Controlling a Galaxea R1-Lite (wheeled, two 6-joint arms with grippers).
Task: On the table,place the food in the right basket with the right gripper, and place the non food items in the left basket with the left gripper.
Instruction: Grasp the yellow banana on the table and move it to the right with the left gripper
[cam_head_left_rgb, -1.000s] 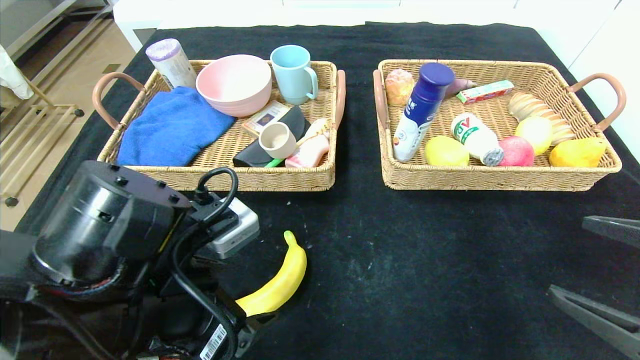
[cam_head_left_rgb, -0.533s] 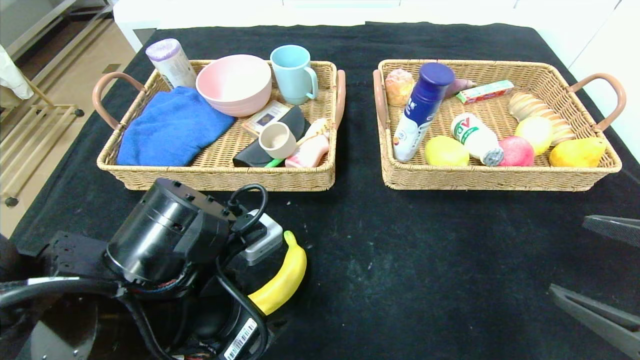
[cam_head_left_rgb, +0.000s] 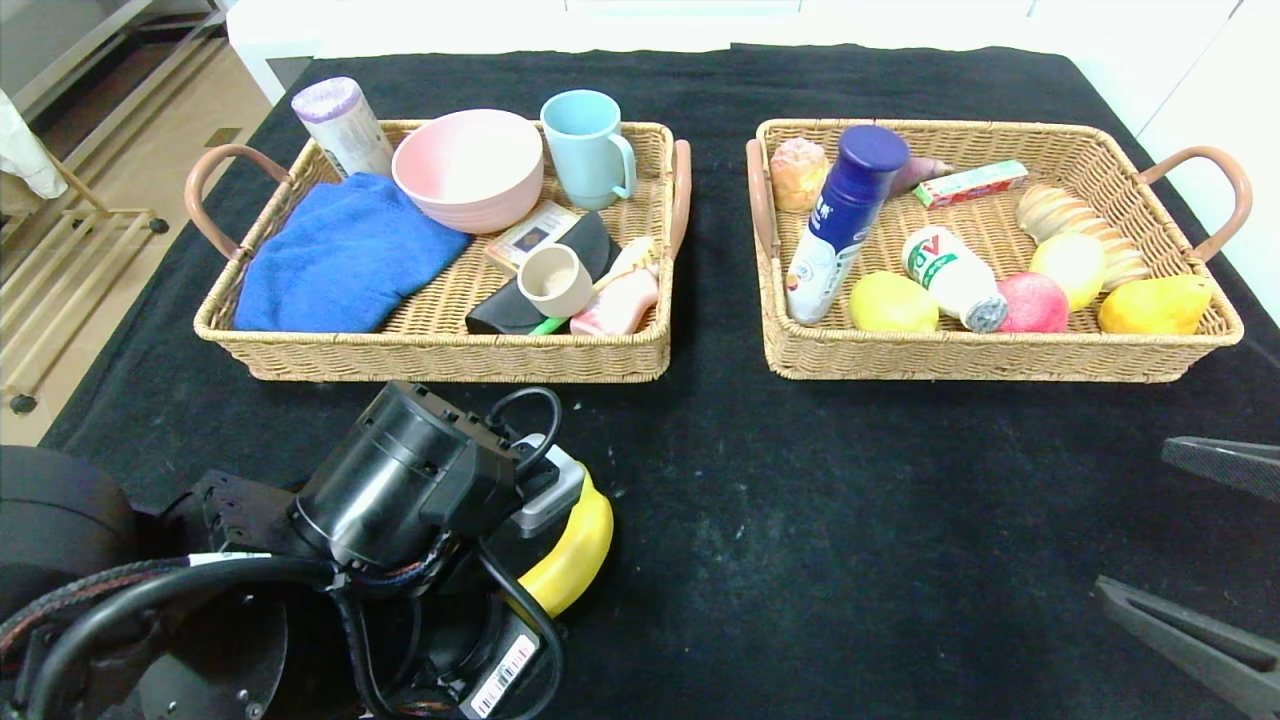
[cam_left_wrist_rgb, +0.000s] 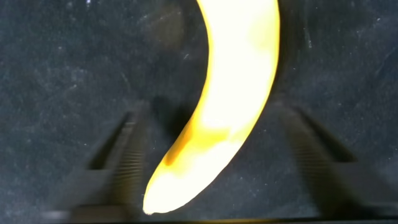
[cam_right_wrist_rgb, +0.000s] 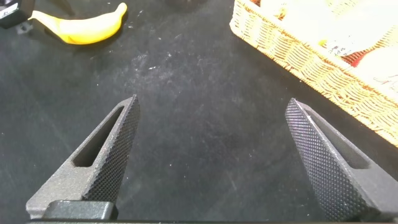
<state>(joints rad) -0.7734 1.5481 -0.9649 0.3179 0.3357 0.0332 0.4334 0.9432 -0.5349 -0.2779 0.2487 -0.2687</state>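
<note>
Yellow against the black tablecloth, the banana lies on the table in front of the left basket, near that basket's front right corner. The left gripper is lowered over the banana, its fingers apart on either side of the fruit and not yet touching it. The right gripper hangs above bare cloth in front of the right basket, well apart from the banana, fingers spread wide with nothing between them. The left basket holds a blue towel, a pink bowl and a light blue mug. The right basket holds a blue-capped bottle, fruit and packaged snacks.
</note>
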